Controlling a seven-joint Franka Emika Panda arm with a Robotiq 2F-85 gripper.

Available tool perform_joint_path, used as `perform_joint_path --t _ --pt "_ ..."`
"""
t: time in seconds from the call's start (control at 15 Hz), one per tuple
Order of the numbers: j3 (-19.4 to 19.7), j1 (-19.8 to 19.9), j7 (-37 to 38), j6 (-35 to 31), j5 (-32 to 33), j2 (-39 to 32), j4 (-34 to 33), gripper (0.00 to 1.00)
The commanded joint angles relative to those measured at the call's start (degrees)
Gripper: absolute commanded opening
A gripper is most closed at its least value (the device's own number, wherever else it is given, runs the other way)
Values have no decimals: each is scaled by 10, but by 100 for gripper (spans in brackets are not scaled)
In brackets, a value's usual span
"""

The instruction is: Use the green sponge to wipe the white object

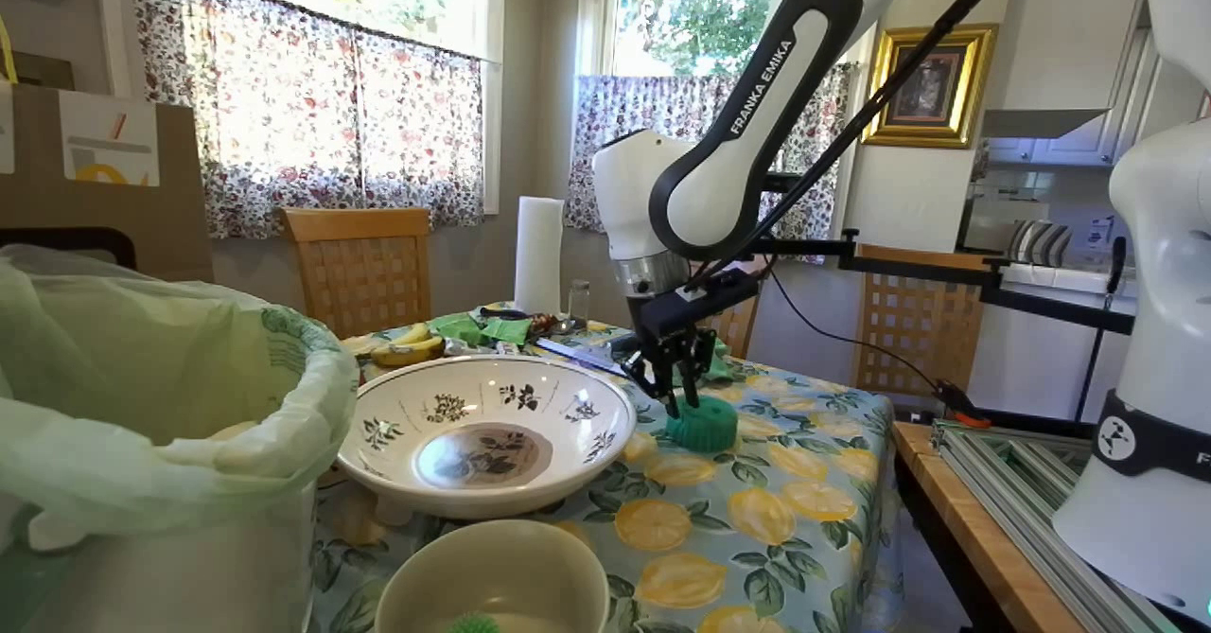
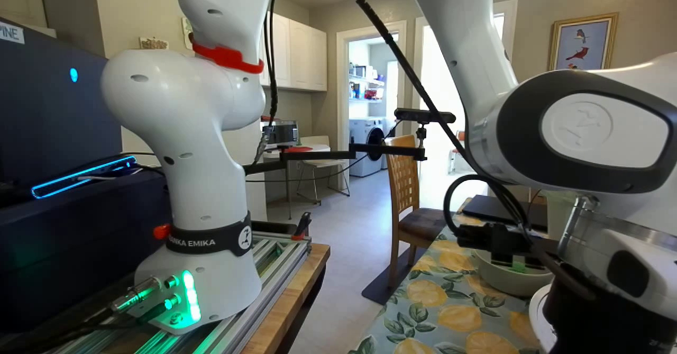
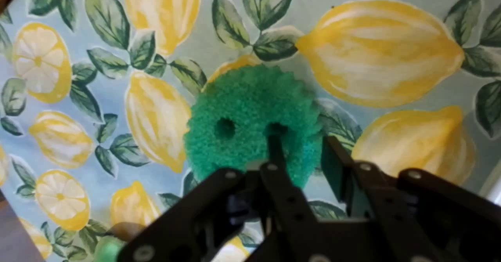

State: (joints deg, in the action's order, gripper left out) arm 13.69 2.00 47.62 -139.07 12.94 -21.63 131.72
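Observation:
The green sponge (image 1: 702, 427) is a round, scalloped scrubber on the lemon tablecloth. In the wrist view the sponge (image 3: 242, 109) lies face up with two holes. My gripper (image 1: 683, 409) points down onto it, fingers partly closed and a short way apart. In the wrist view, one finger of the gripper (image 3: 299, 138) is at the right-hand hole and the other beside the right edge. Whether they press the sponge I cannot tell. The white object, a plain cream bowl (image 1: 501, 557), stands nearer the camera; it also shows in an exterior view (image 2: 513, 282). There the fingertips and sponge are hidden.
A wide patterned dish (image 1: 473, 502) stands between sponge and bowl. A small bright green thing (image 1: 475, 624) lies in the bowl. A bin with pale green liner (image 1: 142, 482) stands alongside. Bananas (image 1: 407, 349), a paper towel roll (image 1: 539, 254) and a glass (image 1: 579, 302) are at the far end.

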Motion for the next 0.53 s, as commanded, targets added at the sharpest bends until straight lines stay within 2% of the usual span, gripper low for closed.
perform_joint_path --t 0.0,0.13,0.27,0.33,0.47 --pt "-1 7 -33 3 -16 -4 -12 64" --pt "1 11 -39 20 -22 5 -13 79" --pt "9 15 -41 71 -22 20 -15 94" --pt "13 19 -44 94 -19 34 -13 99" --pt "16 28 -54 136 -21 66 -9 100"
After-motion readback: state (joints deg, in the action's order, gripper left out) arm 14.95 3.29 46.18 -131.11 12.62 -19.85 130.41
